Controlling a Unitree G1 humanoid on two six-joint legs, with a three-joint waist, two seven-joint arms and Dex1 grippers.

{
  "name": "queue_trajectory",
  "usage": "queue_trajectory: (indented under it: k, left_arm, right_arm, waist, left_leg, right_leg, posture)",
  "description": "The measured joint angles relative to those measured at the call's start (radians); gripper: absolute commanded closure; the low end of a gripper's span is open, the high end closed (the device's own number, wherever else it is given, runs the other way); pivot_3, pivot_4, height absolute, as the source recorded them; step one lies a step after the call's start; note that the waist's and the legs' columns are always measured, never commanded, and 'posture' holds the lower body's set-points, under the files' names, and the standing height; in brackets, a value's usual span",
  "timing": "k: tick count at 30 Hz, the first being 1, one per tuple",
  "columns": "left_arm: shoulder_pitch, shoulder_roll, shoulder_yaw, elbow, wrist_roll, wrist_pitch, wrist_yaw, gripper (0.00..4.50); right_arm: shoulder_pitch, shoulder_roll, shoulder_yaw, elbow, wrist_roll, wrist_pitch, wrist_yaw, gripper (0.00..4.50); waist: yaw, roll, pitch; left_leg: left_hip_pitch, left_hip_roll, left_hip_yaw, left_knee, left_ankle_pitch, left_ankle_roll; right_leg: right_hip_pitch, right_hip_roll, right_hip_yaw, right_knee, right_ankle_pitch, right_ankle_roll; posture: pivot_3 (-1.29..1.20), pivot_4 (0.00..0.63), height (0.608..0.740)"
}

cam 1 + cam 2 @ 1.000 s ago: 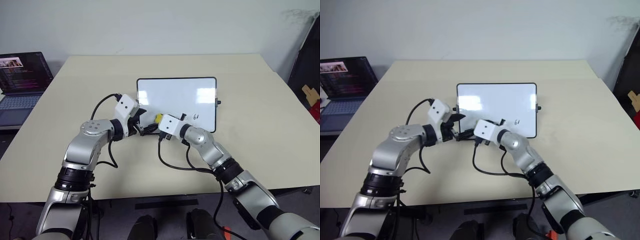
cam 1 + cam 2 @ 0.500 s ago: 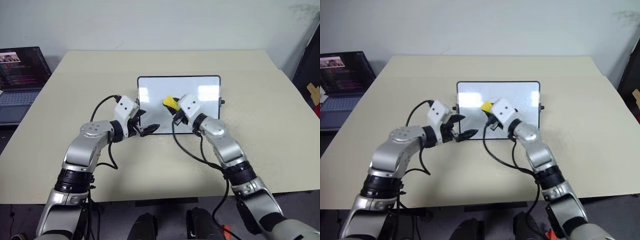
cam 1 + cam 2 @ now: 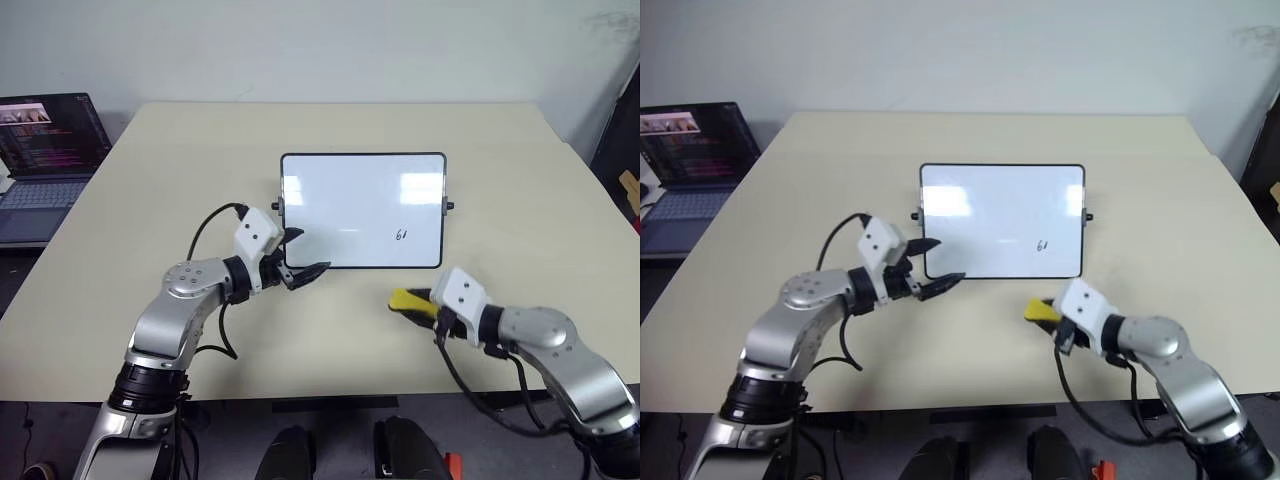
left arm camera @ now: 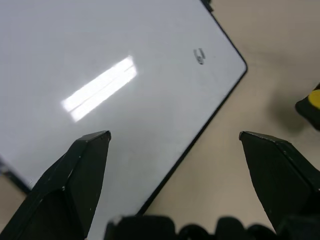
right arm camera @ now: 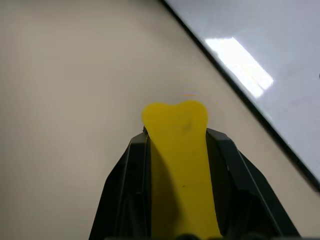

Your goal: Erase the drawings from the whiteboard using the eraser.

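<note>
The whiteboard (image 3: pixel 362 205) lies flat at the middle of the table. A small dark drawing reading "61" (image 3: pixel 401 235) sits near its near right corner, and the left wrist view shows the same mark (image 4: pixel 200 56). My right gripper (image 3: pixel 422 303) is over the table in front of that corner, off the board, shut on the yellow eraser (image 3: pixel 406 299). In the right wrist view the eraser (image 5: pixel 180 150) sticks out between the two fingers. My left gripper (image 3: pixel 309 252) stands open at the board's near left corner, with nothing between its fingers (image 4: pixel 80 175).
An open laptop (image 3: pixel 45 150) with a dark screen stands off the table's far left corner. Bare tabletop (image 3: pixel 520 190) runs around the board on all sides. A dark object leans at the far right edge (image 3: pixel 620 130).
My right gripper has pulled the eraser off the board, back and to the right, down to the table's near side. The left gripper drew back slightly. The head view shifted.
</note>
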State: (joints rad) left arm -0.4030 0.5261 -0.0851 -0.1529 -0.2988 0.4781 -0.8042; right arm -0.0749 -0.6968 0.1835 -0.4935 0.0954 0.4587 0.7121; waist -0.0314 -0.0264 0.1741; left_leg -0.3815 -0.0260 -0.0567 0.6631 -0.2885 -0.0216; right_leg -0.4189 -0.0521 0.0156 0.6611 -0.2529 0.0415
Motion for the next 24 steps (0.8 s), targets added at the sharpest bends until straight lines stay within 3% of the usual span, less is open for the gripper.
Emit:
queue_trajectory:
  k: [9,20,24]
  left_arm:
    - [-0.049,-0.003,-0.019,0.069,0.009,-0.037,-0.051,0.0]
    - [-0.181,-0.061,-0.056,0.2,0.034,-0.115,-0.089,0.0]
    - [-0.185,-0.059,-0.057,0.222,0.038,-0.12,-0.103,0.0]
  right_arm:
    - [-0.008,0.12,0.013,0.066,-0.123,-0.157,-0.145,3.36]
    - [-0.31,0.296,-0.037,0.484,-0.303,-0.366,-0.481,3.36]
    - [-0.375,0.346,-0.036,0.633,-0.331,-0.441,-0.543,3.36]
  waist:
    - [0.004,0.0,0.0]
    - [-0.001,0.0,0.0]
    - [0.0,0.0,0.0]
  left_leg:
    - [0.001,0.0,0.0,0.002,0.0,0.0]
    - [0.001,0.0,0.002,0.001,0.003,-0.004]
    - [0.0,0.0,0.002,0.001,0.002,-0.004]
  right_leg:
    - [0.001,0.003,0.0,0.001,0.0,0.0]
    - [-0.001,0.003,0.001,0.002,0.0,0.0]
    - [-0.001,0.003,0.001,0.002,0.0,0.0]
  posture:
    - [0.0,0.15,0.74]
    - [0.0,0.15,0.74]
    - [0.0,0.15,0.74]
